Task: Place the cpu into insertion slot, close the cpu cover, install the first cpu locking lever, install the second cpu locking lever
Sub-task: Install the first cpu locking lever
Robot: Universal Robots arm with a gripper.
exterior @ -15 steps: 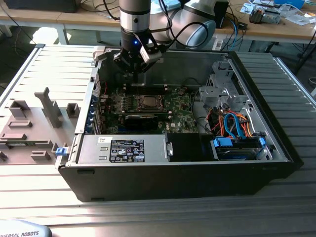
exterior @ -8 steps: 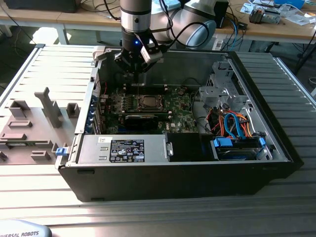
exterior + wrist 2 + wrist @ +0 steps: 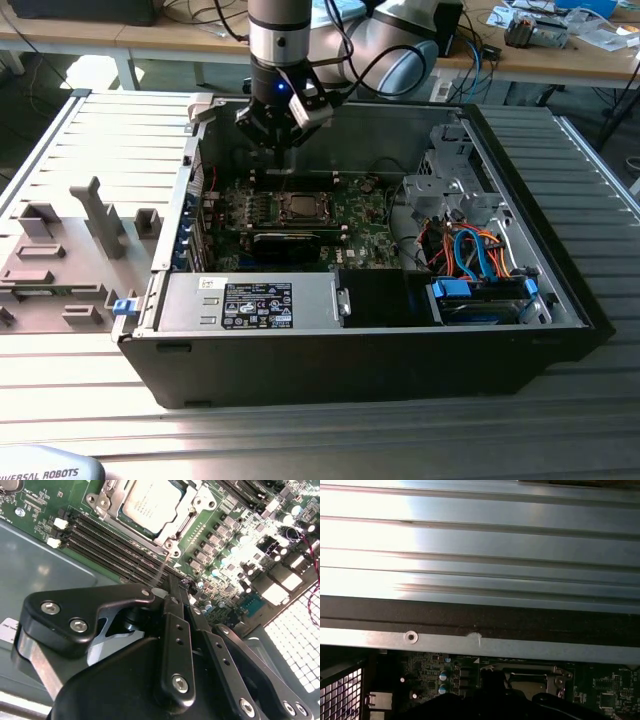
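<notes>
One open case: the computer case [image 3: 350, 340] lies on its side on the ribbed worktop [image 3: 300, 420], and my arm reaches in from the far edge. If I swing wide, the wrist could clip the case wall [image 3: 485, 645].
Motherboard: the green motherboard [image 3: 240, 550] carries tall capacitors and the memory slots [image 3: 115, 555] right beside the socket. I judge a low or skewed descent could scrape those parts.
Hand: my hand [image 3: 283, 122] hangs above the board, toward the far side of the socket, and in the second wrist view its black fingers [image 3: 177, 630] are drawn together with nothing between them. A closed hand pressing down off-centre could slip off the thin metal it meets.
Cover: the cpu cover [image 3: 117, 502] frames the chip in silvery metal, and I cannot tell whether it is fully down or latched. If it sits proud, pushing a lever could bend it.
Chip: the cpu [image 3: 150, 502] sits in the socket, metal top up, apart from my hand. I judge that any sideways nudge could shift it and harm the socket contacts.
</notes>
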